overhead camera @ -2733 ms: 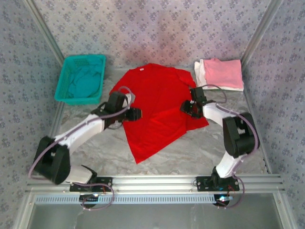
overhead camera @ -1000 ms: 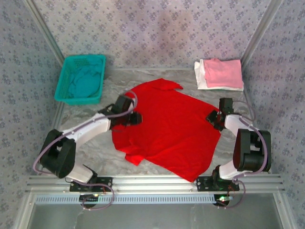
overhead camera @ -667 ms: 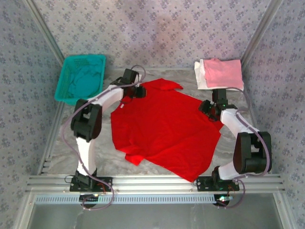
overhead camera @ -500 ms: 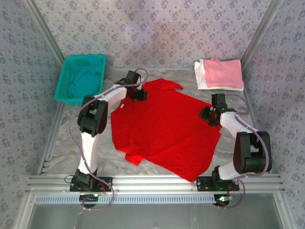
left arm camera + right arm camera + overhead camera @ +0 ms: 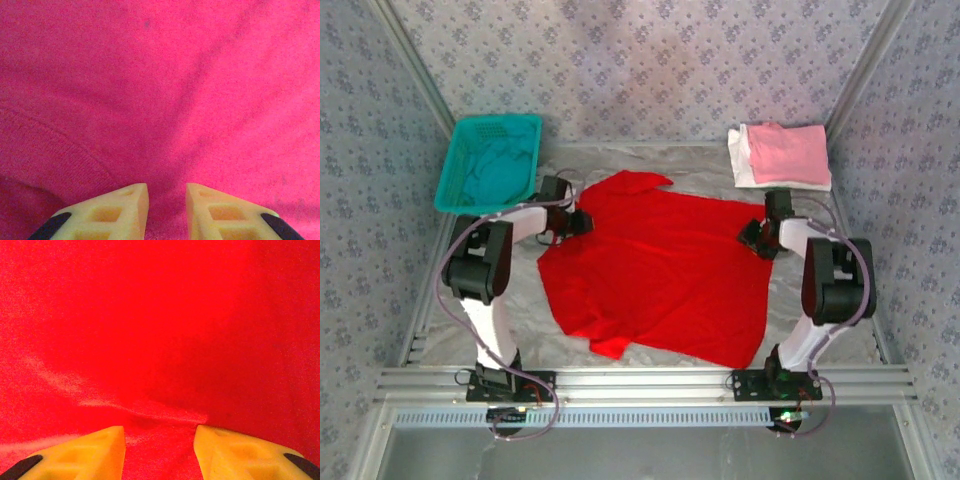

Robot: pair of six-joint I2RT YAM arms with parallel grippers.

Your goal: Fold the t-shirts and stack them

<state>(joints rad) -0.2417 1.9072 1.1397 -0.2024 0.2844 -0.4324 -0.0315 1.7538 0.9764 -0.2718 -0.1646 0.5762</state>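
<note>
Wrist views: left gripper point(image 5: 166, 192) seen narrowly parted, right gripper point(image 5: 159, 435) spread wider, over red t-shirt point(image 5: 655, 265); from above, marbled bench point(image 5: 700, 172) and patterned walls point(image 5: 650, 70) shown around it

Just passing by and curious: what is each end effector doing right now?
Left end effector: slightly apart over the red t-shirt; grip cannot be told.
Right end effector: open over it.

Red t-shirt point(image 5: 660, 270): spread flat, unfolded, mid worktop point(image 5: 705, 170), skewed, collar toward far left, hem near front right. Pink t-shirt point(image 5: 788, 152): folded, lying on folded white t-shirt point(image 5: 740, 165), far right corner. Teal t-shirt point(image 5: 492, 172): crumpled inside basket point(image 5: 498, 121), far left.
</note>
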